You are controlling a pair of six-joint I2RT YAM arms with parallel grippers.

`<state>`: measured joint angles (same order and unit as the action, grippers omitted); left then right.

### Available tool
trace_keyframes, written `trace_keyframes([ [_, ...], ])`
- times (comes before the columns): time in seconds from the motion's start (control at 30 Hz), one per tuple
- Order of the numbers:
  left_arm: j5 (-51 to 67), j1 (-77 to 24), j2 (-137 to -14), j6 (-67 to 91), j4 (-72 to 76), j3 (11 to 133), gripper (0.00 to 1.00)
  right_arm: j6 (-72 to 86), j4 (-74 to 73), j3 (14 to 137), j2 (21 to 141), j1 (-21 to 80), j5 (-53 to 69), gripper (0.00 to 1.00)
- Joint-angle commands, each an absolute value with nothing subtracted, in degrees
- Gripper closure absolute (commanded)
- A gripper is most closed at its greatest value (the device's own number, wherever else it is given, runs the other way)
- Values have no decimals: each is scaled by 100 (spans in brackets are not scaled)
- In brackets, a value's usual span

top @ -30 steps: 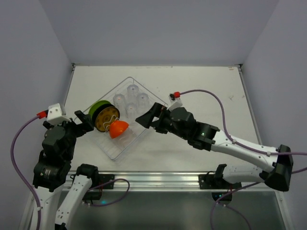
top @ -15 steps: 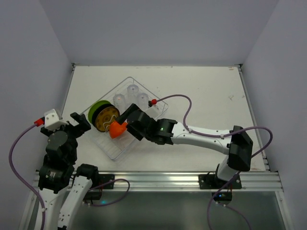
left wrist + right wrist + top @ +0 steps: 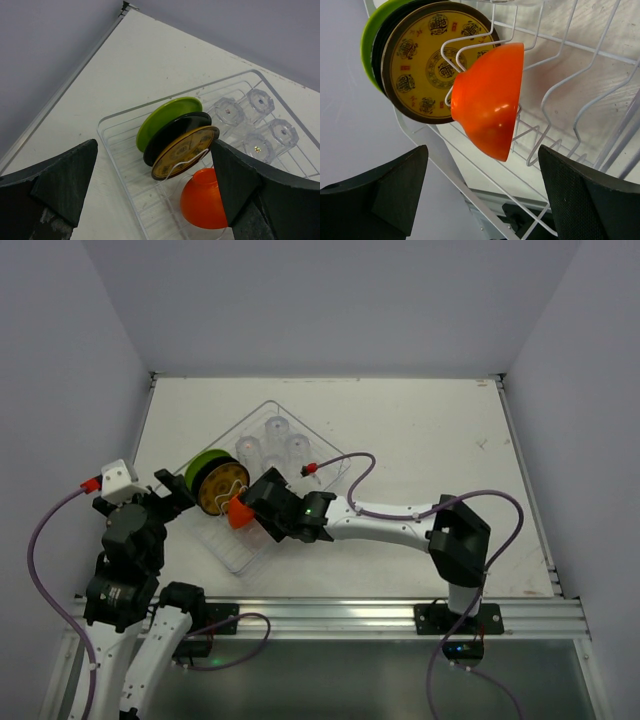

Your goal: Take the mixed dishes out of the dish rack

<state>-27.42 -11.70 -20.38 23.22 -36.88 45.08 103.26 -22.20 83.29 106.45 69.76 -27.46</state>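
Observation:
The clear dish rack [image 3: 235, 552] lies turned cornerwise at the table's left middle. In it stand a lime-green plate [image 3: 203, 466], a black plate and a yellow patterned plate [image 3: 221, 491], with the orange-red bowl [image 3: 239, 513] tipped on its side against the wires. Several clear tumblers [image 3: 272, 443] stand at the far end. My right gripper [image 3: 252, 504] is open and right at the bowl, which shows just ahead of its fingers [image 3: 490, 107]. My left gripper [image 3: 178, 492] is open and empty beside the rack's left edge, looking at the plates [image 3: 167, 117] and the bowl [image 3: 202, 200].
The rack's thin wire dividers [image 3: 555, 95] stand up around the bowl and plates. The rack's raised rim [image 3: 112, 150] runs under my left gripper. The table's left rail [image 3: 65, 87] and the grey walls are close on the left.
My right arm has swung left over the rack and brought its open gripper up to the orange bowl. My left arm shifted only slightly.

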Motion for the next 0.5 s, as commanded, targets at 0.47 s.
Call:
trace_keyframes([
  [0.47,-2487,-1187,-2013,2268,-3243,4377,0,10556,-1181,8439,11127,6926,-2997,8],
])
